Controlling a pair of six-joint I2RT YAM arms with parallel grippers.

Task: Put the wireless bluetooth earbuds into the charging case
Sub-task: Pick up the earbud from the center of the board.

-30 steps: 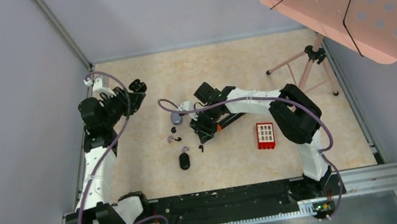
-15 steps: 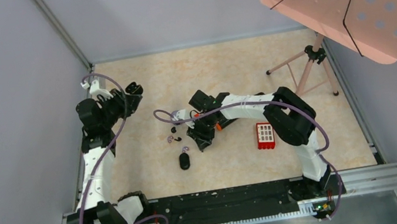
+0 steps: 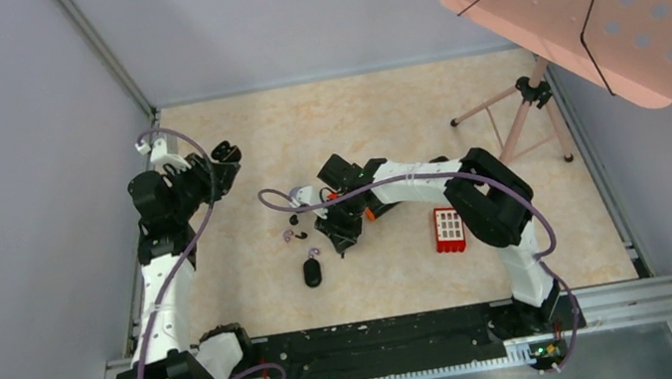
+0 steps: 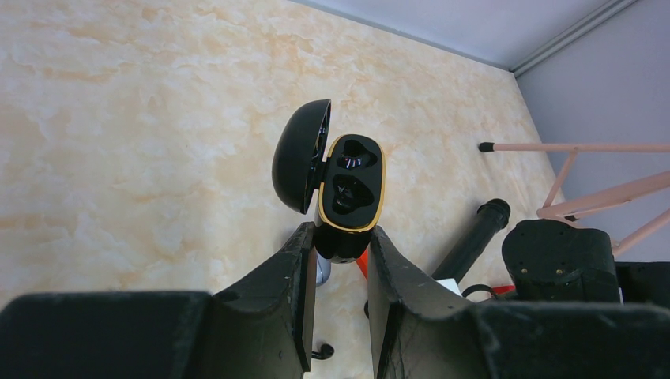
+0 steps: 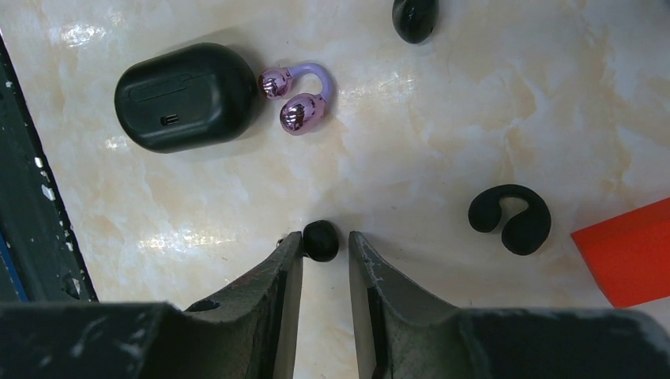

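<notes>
The left tool (image 4: 340,241) clamps the lower end of a black charging case (image 4: 351,185) with a gold rim, holding it above the marbled beige table (image 4: 142,118). The case's lid (image 4: 299,154) stands swung open beside it, baring two dark glossy wells. Pink stand legs (image 4: 553,147) and a black arm housing (image 4: 559,260) fill the right side, a grey wall (image 4: 490,20) beyond.

left gripper (image 4: 340,237) held high, jaws clamped; right gripper (image 5: 325,241) low, jaws narrowly apart.

Top view: high, from behind, down over the whole table (image 3: 381,112); left wrist: raised, oblique across it; right wrist: close, straight down.
</notes>
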